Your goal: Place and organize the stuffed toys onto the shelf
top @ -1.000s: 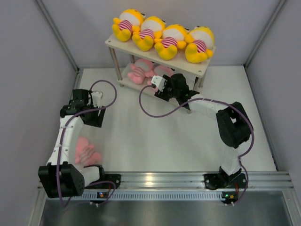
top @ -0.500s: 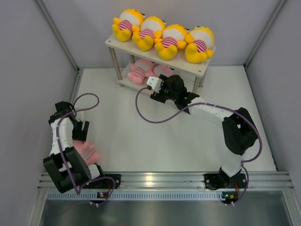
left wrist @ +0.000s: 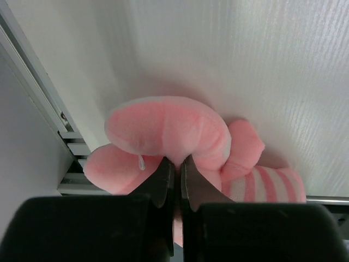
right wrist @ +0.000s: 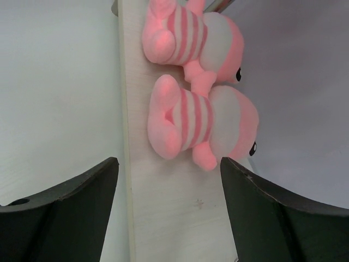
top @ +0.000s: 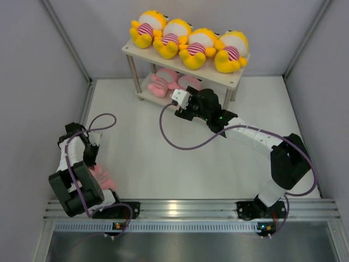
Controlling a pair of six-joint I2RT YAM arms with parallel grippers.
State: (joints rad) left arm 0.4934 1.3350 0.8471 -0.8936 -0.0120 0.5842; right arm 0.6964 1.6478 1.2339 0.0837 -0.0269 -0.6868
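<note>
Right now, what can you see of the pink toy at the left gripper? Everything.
The pink toy is soft plush, with a round pink head, stubby pink limbs and a pink-and-white striped belly. It lies on the white table in the near-left corner, close to the aluminium rail. The left gripper is shut into the crease under its head, apparently pinching a fold of plush. No face shows. From above, the left arm hides most of it.

Shelf [top: 128,51], four yellow toys [top: 188,41] above, two pink toys [top: 169,82] below; table [top: 163,164], lone pink toy [top: 103,177]
</note>
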